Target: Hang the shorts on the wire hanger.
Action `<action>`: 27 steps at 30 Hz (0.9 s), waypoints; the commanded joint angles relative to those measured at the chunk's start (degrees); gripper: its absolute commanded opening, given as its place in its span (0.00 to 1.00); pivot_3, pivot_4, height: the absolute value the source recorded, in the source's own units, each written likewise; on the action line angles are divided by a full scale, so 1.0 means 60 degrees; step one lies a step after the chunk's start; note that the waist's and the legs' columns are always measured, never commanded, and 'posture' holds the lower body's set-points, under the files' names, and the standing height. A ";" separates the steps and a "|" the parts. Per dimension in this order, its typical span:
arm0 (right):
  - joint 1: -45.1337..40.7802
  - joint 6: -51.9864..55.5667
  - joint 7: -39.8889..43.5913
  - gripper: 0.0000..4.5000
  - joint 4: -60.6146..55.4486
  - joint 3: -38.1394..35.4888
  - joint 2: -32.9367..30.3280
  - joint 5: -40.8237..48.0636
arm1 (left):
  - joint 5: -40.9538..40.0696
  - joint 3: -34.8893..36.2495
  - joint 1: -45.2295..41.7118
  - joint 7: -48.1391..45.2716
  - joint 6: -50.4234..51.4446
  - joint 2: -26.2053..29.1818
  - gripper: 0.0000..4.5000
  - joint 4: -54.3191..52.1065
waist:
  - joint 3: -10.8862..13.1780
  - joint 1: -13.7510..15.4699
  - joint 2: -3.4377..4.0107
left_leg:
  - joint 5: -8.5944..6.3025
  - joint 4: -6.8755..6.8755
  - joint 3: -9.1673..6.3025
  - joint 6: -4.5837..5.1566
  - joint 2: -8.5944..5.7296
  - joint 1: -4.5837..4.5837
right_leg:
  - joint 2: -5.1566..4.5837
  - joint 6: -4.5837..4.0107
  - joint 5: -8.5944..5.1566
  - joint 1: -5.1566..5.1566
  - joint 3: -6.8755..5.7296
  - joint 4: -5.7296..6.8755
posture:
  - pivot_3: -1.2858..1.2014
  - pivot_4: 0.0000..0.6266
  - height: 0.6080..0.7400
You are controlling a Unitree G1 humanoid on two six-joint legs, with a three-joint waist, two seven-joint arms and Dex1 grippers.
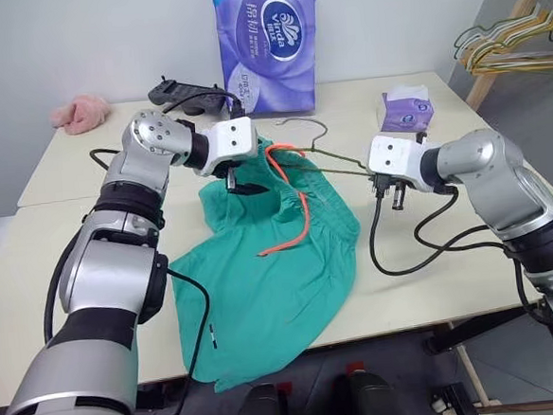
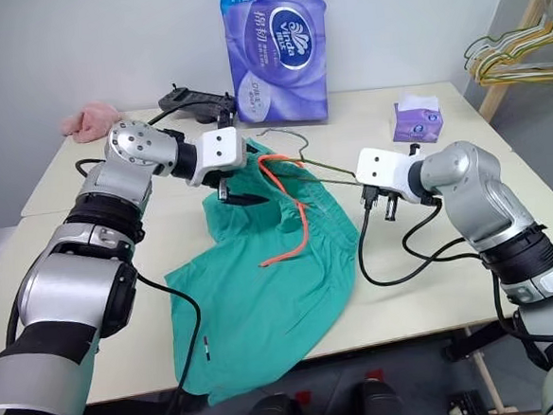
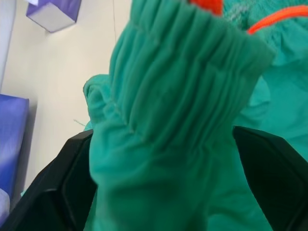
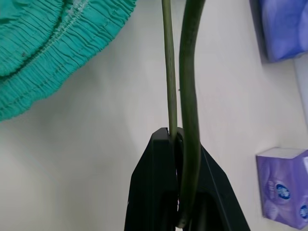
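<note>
A: Where are the shorts (image 1: 263,284) lying relative to the left gripper (image 1: 240,185)?

B: The gathered waistband is bunching up between its two black fingers (image 3: 57,192), which are standing wide on either side of the fabric; whether they are pressing on it cannot be told. The rest of the teal cloth is spreading down across the table (image 1: 433,272) and hanging over its near edge, the orange drawstring (image 1: 301,215) trailing across the front.

A: And the wire hanger (image 1: 335,161)?

B: The right gripper (image 4: 180,139) is pinching it: the jaws are standing narrow, closed on two strands of wire that are running side by side between them.

A: Which way is the hanger pointing?

B: Its long axis is running roughly across the table, from the right gripper towards the left one. The hook is lying at the far side, towards the purple tissue pack (image 1: 267,42), and the end away from the gripper is reaching the waistband beside the drawstring.

A: What else is resting on the table?

B: A pink cloth (image 1: 80,113) at the far left corner, a small purple tissue box (image 1: 406,111) at the far right.
</note>
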 commanded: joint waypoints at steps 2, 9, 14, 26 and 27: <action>-0.0566 -0.1236 -0.0098 0.00 -0.0551 -0.0137 0.0191 -0.0268 | 0.0063 -0.0027 -0.0379 0.0160 -0.0190 -0.0242 0.67 -0.0002 | -0.0006 0.0001 0.0003 | 0.0001 0.0000 0.0001 -0.0003 -0.0001 0.0001 | 0.0000 0.0000 0.0000 0.0000 0.0000 0.0001 | 0.54 0.06 1.00; -0.0620 -0.1486 -0.0130 0.00 -0.0605 -0.0329 0.0462 -0.0543 | 0.0076 0.0025 -0.0410 0.0233 -0.0207 -0.0335 0.22 0.0108 | -0.0014 -0.0002 0.0001 | 0.0017 0.0002 0.0002 -0.0030 -0.0003 0.0003 | -0.0001 -0.0001 0.0001 0.0000 0.0001 0.0016 | 0.54 0.05 1.00; -0.0724 -0.1342 -0.0056 0.00 -0.0782 -0.0432 0.0605 -0.0541 | 0.0090 0.0051 -0.0437 0.0280 -0.0210 -0.0364 0.00 0.0160 | -0.0031 -0.0004 0.0001 | 0.0021 0.0007 0.0002 -0.0036 -0.0006 0.0003 | -0.0005 -0.0001 0.0001 -0.0006 0.0002 0.0072 | 0.54 0.05 1.00; -0.0802 -0.1288 0.0064 0.00 -0.0595 -0.0493 0.0657 -0.0566 | -0.0011 0.0238 -0.0574 0.0878 -0.0345 -0.0436 0.30 0.0241 | -0.0039 -0.0015 0.0000 | 0.0021 0.0009 0.0003 -0.0037 -0.0007 0.0004 | -0.0007 -0.0001 0.0001 -0.0011 0.0004 0.0086 | 0.54 0.06 1.00; -0.0805 -0.1288 0.0067 0.00 -0.0575 -0.0494 0.0658 -0.0567 | 0.0008 0.0263 -0.0654 0.1057 -0.0286 -0.0453 0.37 0.0285 | -0.0039 -0.0014 0.0000 | 0.0021 0.0009 0.0004 -0.0037 -0.0008 0.0005 | -0.0007 -0.0001 0.0001 -0.0012 0.0005 0.0087 | 0.54 0.06 1.00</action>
